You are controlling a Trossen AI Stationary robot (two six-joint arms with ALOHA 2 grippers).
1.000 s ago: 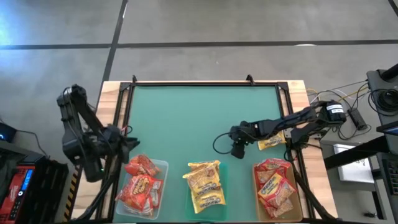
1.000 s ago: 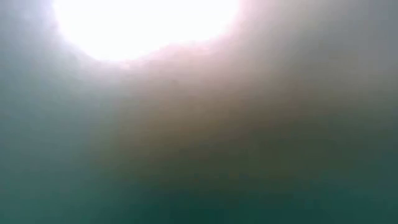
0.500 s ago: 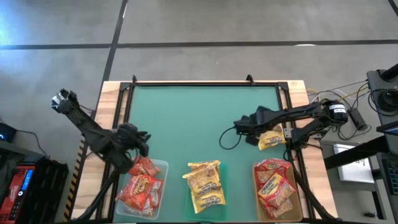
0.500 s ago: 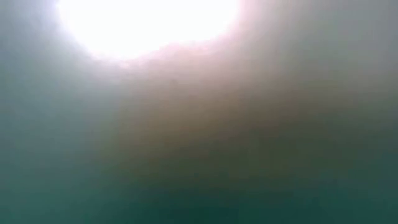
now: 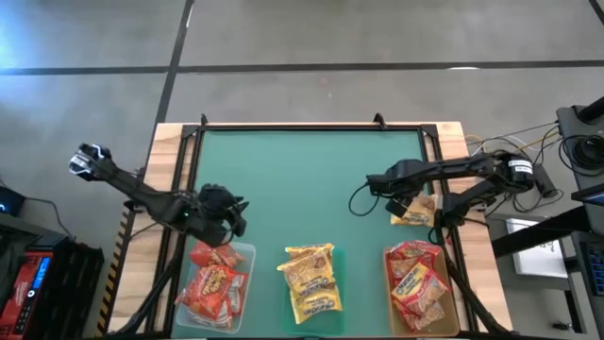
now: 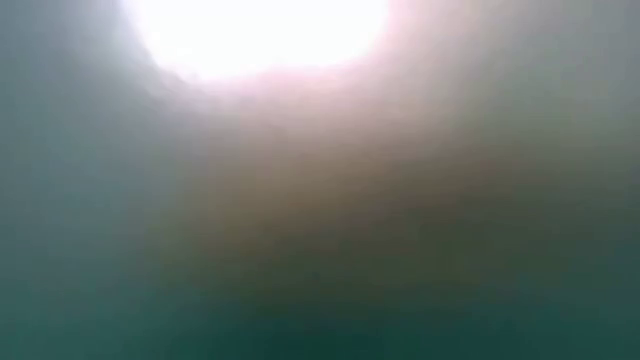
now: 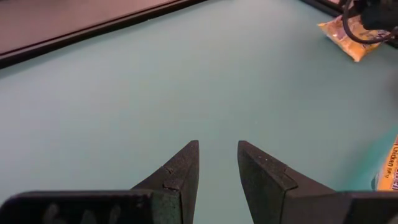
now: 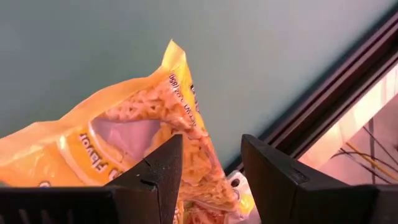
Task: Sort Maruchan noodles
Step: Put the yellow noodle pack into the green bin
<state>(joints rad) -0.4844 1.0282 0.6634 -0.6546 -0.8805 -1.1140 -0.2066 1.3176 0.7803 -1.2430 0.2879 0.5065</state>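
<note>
One loose yellow noodle packet (image 5: 415,215) lies flat on the green mat near its right edge. My right gripper (image 5: 400,200) is right at it, open; in the right wrist view its fingers (image 8: 211,152) stand over the packet (image 8: 124,140). My left gripper (image 5: 238,210) hovers open over the mat just beyond the left tray, fingers (image 7: 217,149) pointing toward the table's right. The other packets lie sorted in three trays at the near edge: red (image 5: 215,276), yellow (image 5: 310,279) and red-orange with pale labels (image 5: 415,283). The low view shows only a blur. My right gripper comes at the yellow packet's corner end (image 8: 177,68) slanting down from the table's left. Its open fingers straddle the packet's near part. Whether they touch the plastic I cannot tell. The packet lies flat on the mat.
A black frame (image 5: 311,127) rims the green mat. Bare mat (image 5: 302,179) spreads between the two grippers and toward the far edge. The three trays line the near edge. Cables and gear (image 5: 566,151) sit beyond the table's right side.
My right gripper has moved from the middle of the mat toward the table's right, up to the yellow packet, which has stayed in place. My left gripper has swung in from the table's left edge toward the right, ending over the mat beyond the left tray.
</note>
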